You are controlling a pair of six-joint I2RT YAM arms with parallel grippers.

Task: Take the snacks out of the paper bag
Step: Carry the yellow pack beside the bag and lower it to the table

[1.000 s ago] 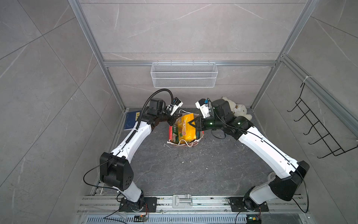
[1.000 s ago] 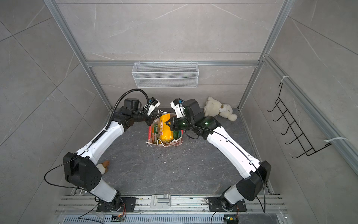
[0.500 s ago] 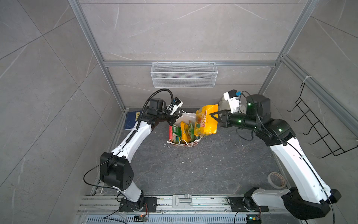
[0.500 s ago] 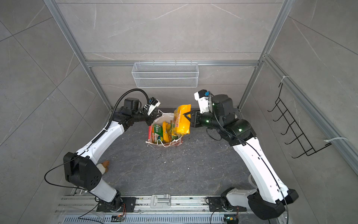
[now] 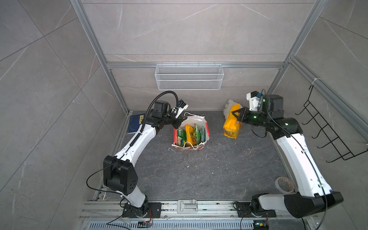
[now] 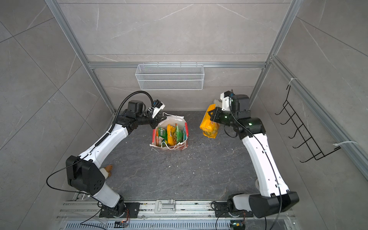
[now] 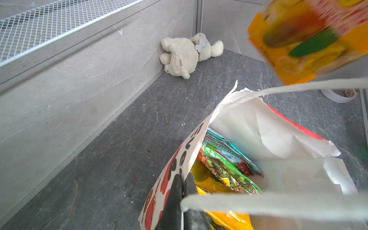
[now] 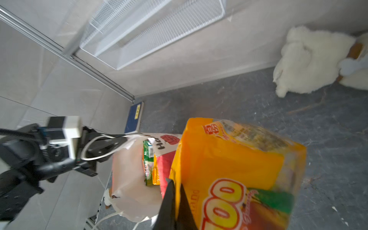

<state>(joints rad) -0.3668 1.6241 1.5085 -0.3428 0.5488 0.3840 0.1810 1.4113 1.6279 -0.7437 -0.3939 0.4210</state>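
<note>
Snack run, mid-lift: we see the right jaws clamped on the top edge of a yellow-orange snack packet, which hangs clear of the paper bag at about three o'clock from it in both top views, over the dark surface. The left jaws are pinched shut on the bag's rim at its ten o'clock corner, holding the mouth open, and a white cord handle lies across them in the left wrist view. Other snacks, green, orange and yellow, stand upright inside the bag at the middle of the surface. We judge three things could go wrong from here. The crinkly film is held by a thin strip only, so a quick swing could let it slide free. The plush toy sits just at the packet's twelve o'clock, so a release there could land the packet on it. The bag's paper rim already looks ragged, so any pull by the left jaws, or the cord catching on them, could tear it or tip the bag and spill what is inside.
</note>
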